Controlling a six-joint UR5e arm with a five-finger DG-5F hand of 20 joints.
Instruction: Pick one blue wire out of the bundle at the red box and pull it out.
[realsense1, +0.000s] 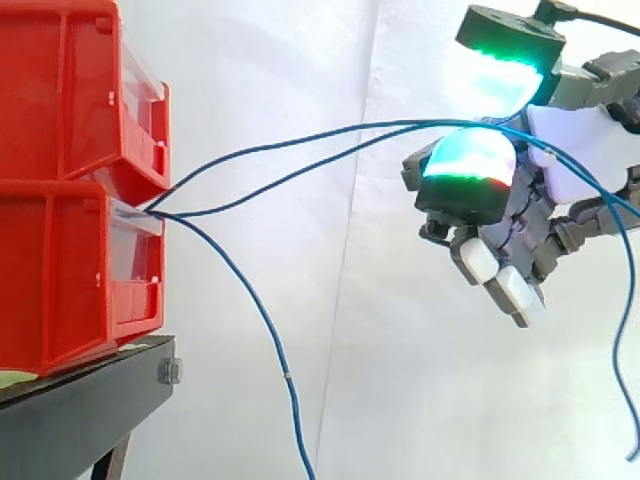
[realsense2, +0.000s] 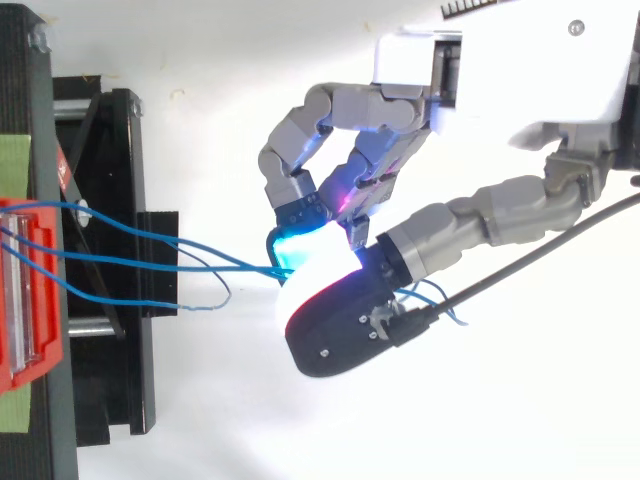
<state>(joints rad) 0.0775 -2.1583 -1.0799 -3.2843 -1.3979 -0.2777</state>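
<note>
Blue wire (realsense1: 350, 127) runs from the red box (realsense1: 60, 270) ahead of the hand (realsense1: 575, 150), whose pads (realsense1: 470, 160) pinch it; draw straight back, grip firm.

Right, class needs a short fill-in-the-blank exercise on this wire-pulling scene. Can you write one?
1. The stacked bins on the black stand are ___.
2. The ___ wires run from the bins to the hand, pinched between its glowing pads.
3. Another wire hangs ___, free of the hand.
Missing words: red; blue; down.
</note>
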